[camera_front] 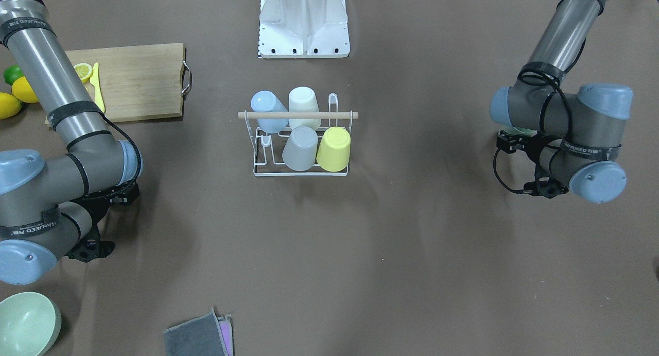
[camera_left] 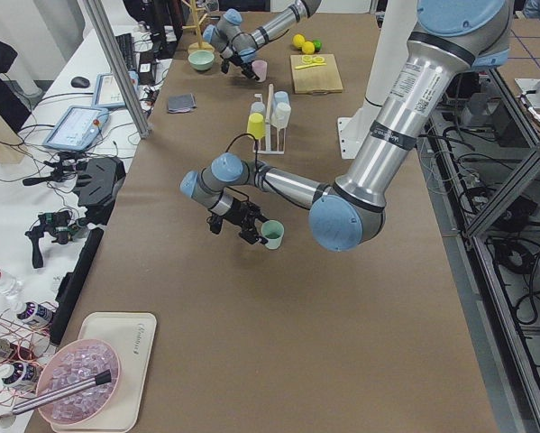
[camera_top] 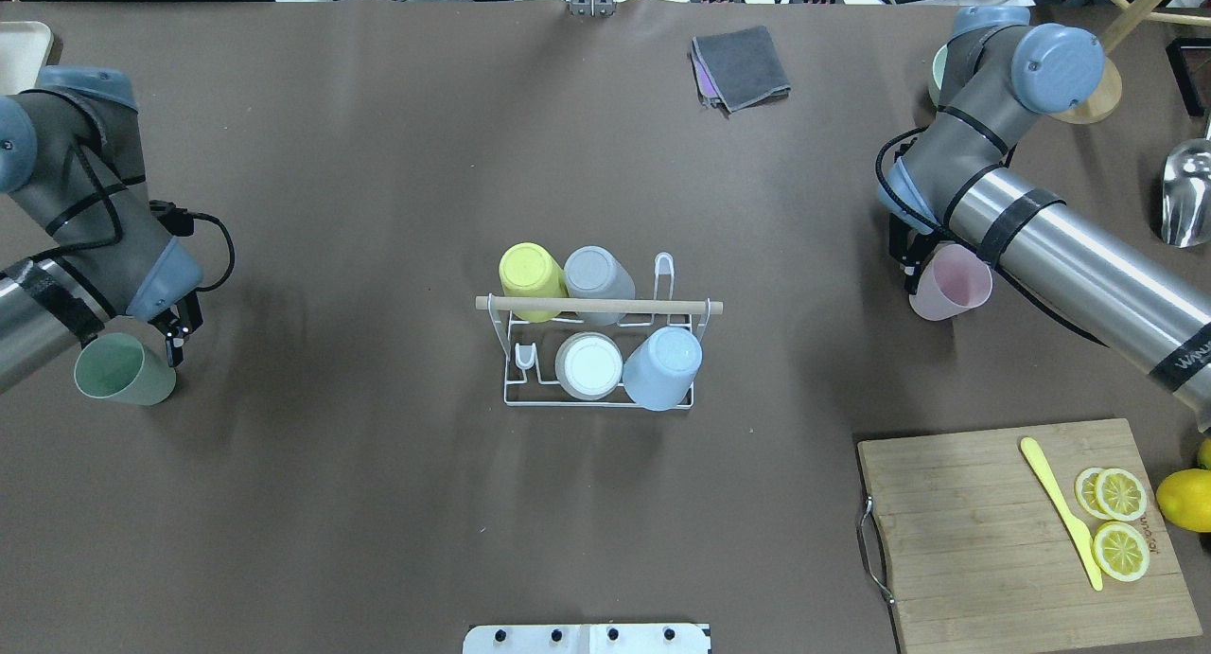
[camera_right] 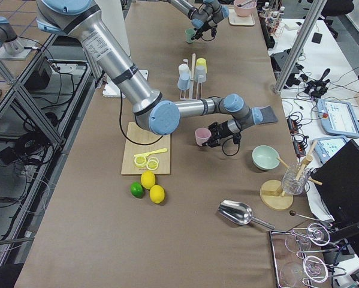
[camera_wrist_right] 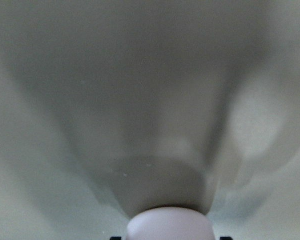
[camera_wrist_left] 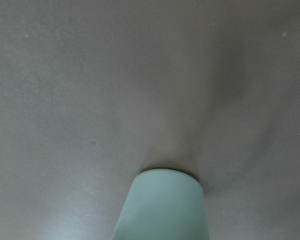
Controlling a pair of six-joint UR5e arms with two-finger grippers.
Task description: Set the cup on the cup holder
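Observation:
The white wire cup holder (camera_top: 598,305) with a wooden rod handle stands mid-table and carries yellow (camera_top: 530,270), grey (camera_top: 596,273), white (camera_top: 588,365) and blue (camera_top: 664,367) cups upside down. It also shows in the front view (camera_front: 298,115). My left gripper (camera_top: 172,337) is open at a green cup (camera_top: 123,370), far left of the holder; the cup fills the bottom of the left wrist view (camera_wrist_left: 162,207). My right gripper (camera_top: 916,268) is shut on a pink cup (camera_top: 951,285), far right of the holder; the cup shows in the right wrist view (camera_wrist_right: 167,224).
A wooden cutting board (camera_top: 984,540) with lemon slices and a yellow knife lies front right, with a lemon (camera_top: 1184,499) beside it. A grey cloth (camera_top: 743,65) lies at the far side. A metal scoop (camera_top: 1187,195) is at the right edge. A green bowl (camera_front: 25,322) sits near the right arm.

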